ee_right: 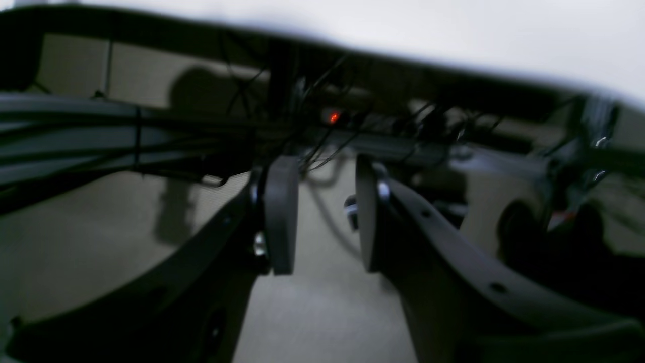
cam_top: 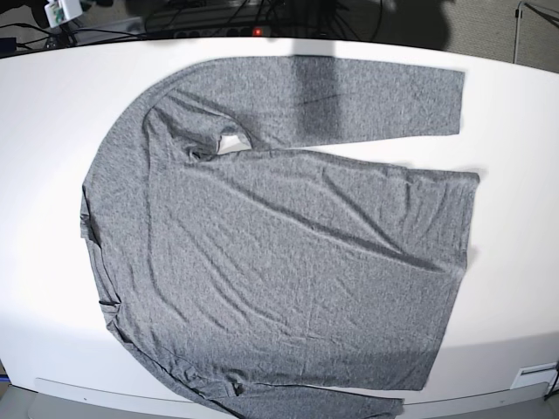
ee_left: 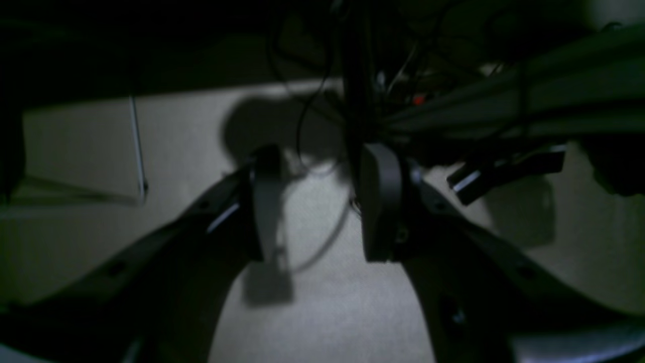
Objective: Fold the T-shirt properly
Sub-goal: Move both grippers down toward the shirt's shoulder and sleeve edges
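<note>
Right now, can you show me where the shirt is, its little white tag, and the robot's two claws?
T-shirt (cam_top: 279, 262), base view, middle of the body.
white label (cam_top: 232, 143), base view, inside the neck.
left gripper (ee_left: 322, 201), left wrist view, gap between its fingertips.
right gripper (ee_right: 325, 212), right wrist view, gap between its fingertips.

A white table (cam_top: 52, 288) fills the frame; dark cables (cam_top: 218, 13) and a red light (cam_top: 256, 31) along the top edge.
</note>
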Action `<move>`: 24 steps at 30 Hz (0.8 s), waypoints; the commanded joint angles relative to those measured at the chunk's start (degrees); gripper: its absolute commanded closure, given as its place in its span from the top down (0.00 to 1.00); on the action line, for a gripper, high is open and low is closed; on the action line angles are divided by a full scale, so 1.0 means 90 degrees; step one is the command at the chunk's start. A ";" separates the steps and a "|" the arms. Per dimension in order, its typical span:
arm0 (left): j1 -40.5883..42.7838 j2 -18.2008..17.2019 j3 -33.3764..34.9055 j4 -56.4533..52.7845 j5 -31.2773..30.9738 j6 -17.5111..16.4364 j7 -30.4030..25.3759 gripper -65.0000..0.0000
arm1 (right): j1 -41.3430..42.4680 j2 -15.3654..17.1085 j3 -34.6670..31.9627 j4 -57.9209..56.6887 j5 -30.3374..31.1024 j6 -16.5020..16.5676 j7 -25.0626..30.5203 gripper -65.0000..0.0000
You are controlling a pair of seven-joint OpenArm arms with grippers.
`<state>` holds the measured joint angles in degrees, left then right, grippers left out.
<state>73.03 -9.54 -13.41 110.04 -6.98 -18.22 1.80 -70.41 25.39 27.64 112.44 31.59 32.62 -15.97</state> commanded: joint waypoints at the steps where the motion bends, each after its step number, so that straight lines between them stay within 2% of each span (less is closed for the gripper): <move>1: 0.0141 -0.0022 -0.0019 0.0228 -0.0017 -0.0005 -0.0022 0.40 | -0.0075 0.0034 0.0158 0.0185 0.0066 0.0070 0.0129 0.32; 6: 0.0134 -0.0022 -0.0019 0.1003 0.0053 -0.0005 0.0039 0.40 | 0.0036 0.0034 0.0670 0.0512 0.0063 0.0068 0.0289 0.32; 10: 0.0019 -0.0041 -0.0017 0.1418 0.0678 -0.0005 -0.0012 0.40 | 0.0529 0.0034 0.0886 0.0510 0.0061 0.0066 0.0291 0.32; 19: -0.1258 -0.0716 -0.0017 0.1477 0.0780 -0.0005 -0.0024 0.40 | 0.2161 0.0034 0.0891 0.0508 0.0061 0.0095 0.0294 0.32; 21: -0.1722 -0.0855 -0.0017 0.1477 0.0780 -0.0005 -0.0155 0.40 | 0.2565 0.0034 0.0891 0.0508 0.0063 0.0291 0.0296 0.32; 24: -0.2526 -0.0937 -0.0005 0.1474 0.0780 -0.0029 -0.0393 0.40 | 0.3184 0.0012 0.0872 0.0508 0.0068 0.0775 0.0296 0.32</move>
<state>49.63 -17.63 -13.26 122.26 0.38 -18.92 0.01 -41.63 24.82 35.16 116.20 31.66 39.31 -14.87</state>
